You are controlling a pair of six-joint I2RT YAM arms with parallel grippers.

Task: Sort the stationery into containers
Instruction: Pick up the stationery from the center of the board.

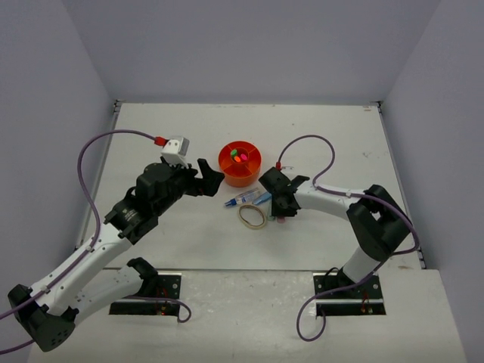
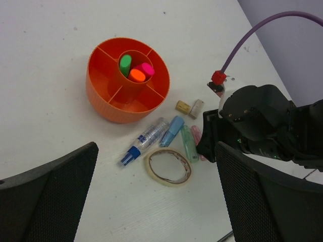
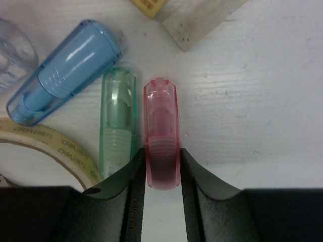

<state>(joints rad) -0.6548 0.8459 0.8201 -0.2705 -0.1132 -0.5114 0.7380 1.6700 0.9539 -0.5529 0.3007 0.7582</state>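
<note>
My right gripper (image 3: 162,161) is down on the table, shut on the front end of the pink mini marker (image 3: 161,126), which lies flat with a finger (image 3: 135,191) pressed to each side. Left of it lie the green (image 3: 117,116) and blue (image 3: 65,70) mini markers, then the blue-tipped clear bottle (image 2: 146,138). The tan tape roll (image 2: 168,167) lies just in front of them. Two small tan blocks (image 2: 182,106) (image 2: 196,108) sit behind the markers. The round orange organizer (image 2: 108,108) holds green, orange and pink highlighters (image 2: 137,75) in its centre cup. My left gripper (image 2: 156,148) hovers open left of the organizer.
The right arm's black wrist (image 2: 262,126) and purple cable (image 2: 252,35) fill the space right of the markers. In the top view the left gripper (image 1: 208,178) hangs just left of the organizer (image 1: 240,162). White walls enclose the table.
</note>
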